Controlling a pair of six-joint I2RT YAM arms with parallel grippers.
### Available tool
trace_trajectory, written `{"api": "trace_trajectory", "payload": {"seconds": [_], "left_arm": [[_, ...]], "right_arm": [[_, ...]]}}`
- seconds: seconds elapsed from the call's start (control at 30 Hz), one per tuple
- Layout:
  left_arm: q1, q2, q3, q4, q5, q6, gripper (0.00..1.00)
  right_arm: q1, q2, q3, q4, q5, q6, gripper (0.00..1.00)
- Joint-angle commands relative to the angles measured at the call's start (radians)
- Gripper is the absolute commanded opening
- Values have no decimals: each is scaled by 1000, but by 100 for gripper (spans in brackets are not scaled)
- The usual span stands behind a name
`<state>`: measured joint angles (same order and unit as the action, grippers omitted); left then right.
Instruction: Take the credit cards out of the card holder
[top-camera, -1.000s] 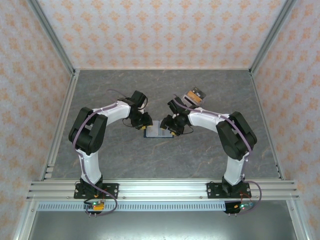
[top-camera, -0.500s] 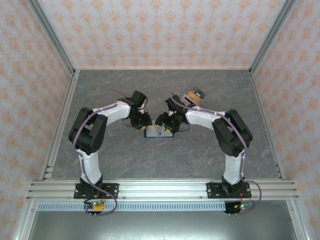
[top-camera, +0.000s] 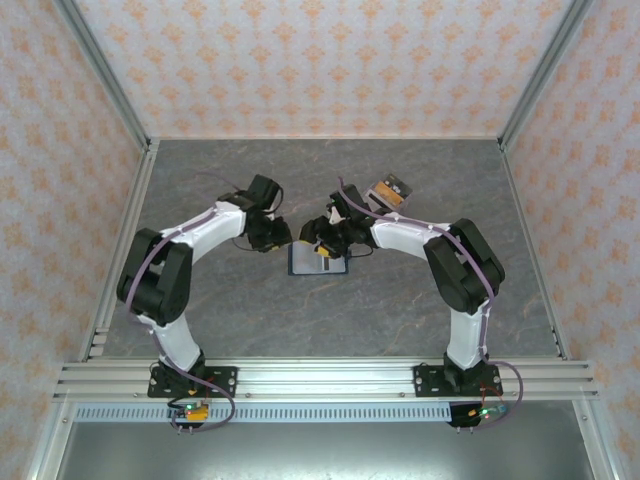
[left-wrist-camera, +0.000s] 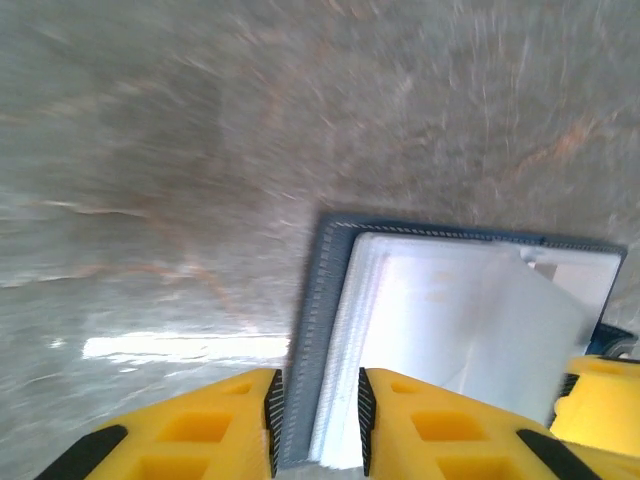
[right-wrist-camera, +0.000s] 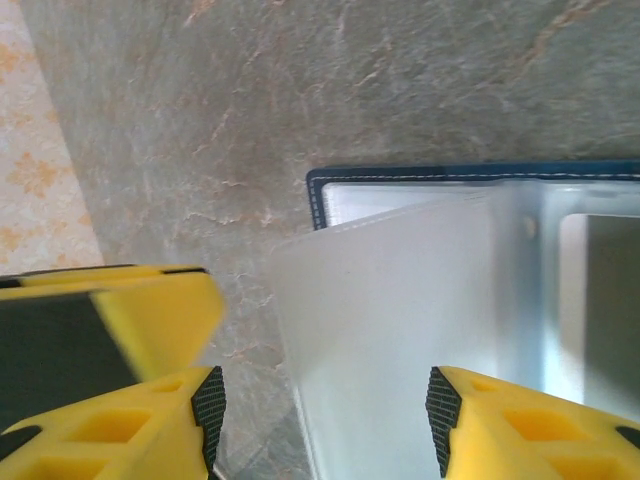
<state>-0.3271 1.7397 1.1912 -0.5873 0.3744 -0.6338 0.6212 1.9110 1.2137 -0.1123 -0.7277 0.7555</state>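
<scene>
1. The card holder (top-camera: 308, 266) is lying open and flat near the middle of the table (top-camera: 250, 300), between the two arms. Its navy border is framing pale inner leaves.
2. One pale, translucent inner leaf (right-wrist-camera: 380, 330) is overlapping the navy border in the right wrist view and seems to be lifting off the holder. No card can be made out for certain inside.
3. The right gripper (right-wrist-camera: 322, 405) is hovering over that leaf with its jaws standing wide apart. The leaf is lying between them, one pad is clear of it, and the gripper is holding nothing.
4. The left gripper (left-wrist-camera: 315, 415) is raised and moving away from the holder's edge on the left arm's side. Its jaws are narrow and clear of the navy border. The left wrist view is blurring.
5. The loose credit cards (top-camera: 390, 191) are lying in a small pile well apart from the holder, on the far side behind the right arm.
6. By my judgement, the left arm has let go of the holder and the right is reaching into its pockets for another card.
7. The next move is calling for the left gripper to keep moving away to the left. The right jaws would need to narrow onto a card's edge rather than the flimsy leaf, then draw it straight out along its pocket.
</scene>
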Motion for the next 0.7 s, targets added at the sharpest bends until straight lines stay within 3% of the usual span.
{"api": "trace_trajectory", "payload": {"seconds": [0.0,0.37,0.5,0.67], "left_arm": [[39,-67,-45,-35,-87,-43,29],[44,-118,-74,80,80,-69,32],[29,-103,-73,130,149,-85,31],[-31,-63,-37,136,159,-90,29]], "right_arm": [[5,25,11,52,-46,10,58],[23,93,83,-75,-6,-36,53],[14,9,58,-83,61,-60,51],[-19,-97,-22,-104,169,-72,43]]}}
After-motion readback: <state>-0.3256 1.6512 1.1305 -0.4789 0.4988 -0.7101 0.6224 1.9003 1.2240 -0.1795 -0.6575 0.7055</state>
